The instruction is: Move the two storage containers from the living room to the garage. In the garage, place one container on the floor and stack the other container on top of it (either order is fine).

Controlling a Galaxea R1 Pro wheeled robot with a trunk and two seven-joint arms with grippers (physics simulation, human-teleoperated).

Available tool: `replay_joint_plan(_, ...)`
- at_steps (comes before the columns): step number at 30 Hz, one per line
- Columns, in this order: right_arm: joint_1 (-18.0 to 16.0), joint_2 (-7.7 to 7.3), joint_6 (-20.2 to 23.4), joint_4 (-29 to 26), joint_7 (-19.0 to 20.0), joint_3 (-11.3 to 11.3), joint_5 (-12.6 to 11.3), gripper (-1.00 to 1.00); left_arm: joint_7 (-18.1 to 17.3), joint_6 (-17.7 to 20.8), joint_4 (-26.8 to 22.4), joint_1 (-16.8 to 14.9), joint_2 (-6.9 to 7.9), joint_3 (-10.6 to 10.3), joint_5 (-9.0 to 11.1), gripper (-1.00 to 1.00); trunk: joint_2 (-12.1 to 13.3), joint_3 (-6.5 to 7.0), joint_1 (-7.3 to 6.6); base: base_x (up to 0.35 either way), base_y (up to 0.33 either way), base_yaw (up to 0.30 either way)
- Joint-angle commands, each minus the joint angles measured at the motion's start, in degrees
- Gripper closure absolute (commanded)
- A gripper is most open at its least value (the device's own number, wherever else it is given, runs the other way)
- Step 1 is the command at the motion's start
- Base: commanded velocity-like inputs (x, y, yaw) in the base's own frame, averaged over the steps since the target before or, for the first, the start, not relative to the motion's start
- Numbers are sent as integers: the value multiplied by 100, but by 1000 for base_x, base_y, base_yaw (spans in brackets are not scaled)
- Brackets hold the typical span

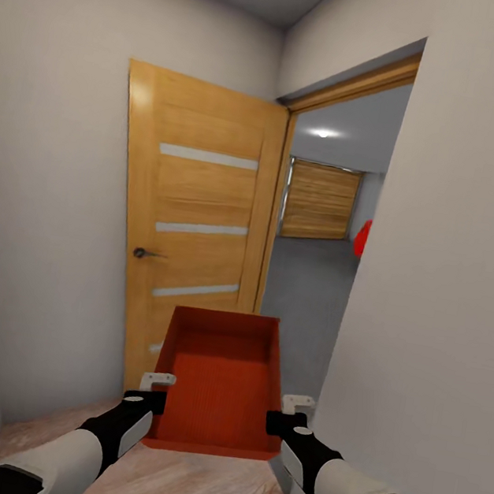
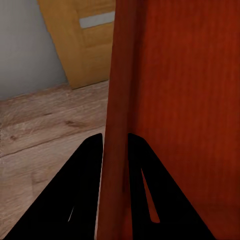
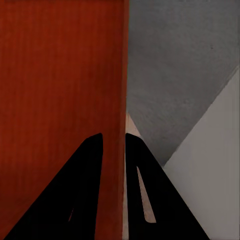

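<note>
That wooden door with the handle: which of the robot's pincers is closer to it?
Left. The left pincer grips the orange box's wall on the side toward the open door; the right pincer grips the opposite wall, by the white wall.

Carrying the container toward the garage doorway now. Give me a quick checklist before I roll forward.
1. Left gripper clamped on the storage container wall: ok; fingers straddle it.
2. Right gripper clamped on the opposite wall: ok.
3. Container level: ok, roughly.
4. Wooden door swung open: ok.
5. Clearance to the white wall on the robot's right: cannot tell, looks tight.
6. Garage floor ahead free: ok for the visible part.
</note>
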Motion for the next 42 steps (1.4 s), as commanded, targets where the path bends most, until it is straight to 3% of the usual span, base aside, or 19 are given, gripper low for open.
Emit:
replay_joint_plan(1, -6, -4, -30, -13, -259, -115, -45, 100, 360, 42, 1, 2, 171, 48, 33, 100, -5, -2, 4, 197, 260, 0)
replay_joint_plan(20, -6, -1, -33, -13, -269, -122, -45, 100, 360, 38, 1, 2, 171, 50, 33, 100, -5, -2, 4, 209, 255, -6)
replay_joint_plan(42, -6, 14, -30, -13, -426, -124, -45, 100, 360, 31, 1, 2, 232, 48, 33, 100, -5, -2, 4, 299, 168, -244)
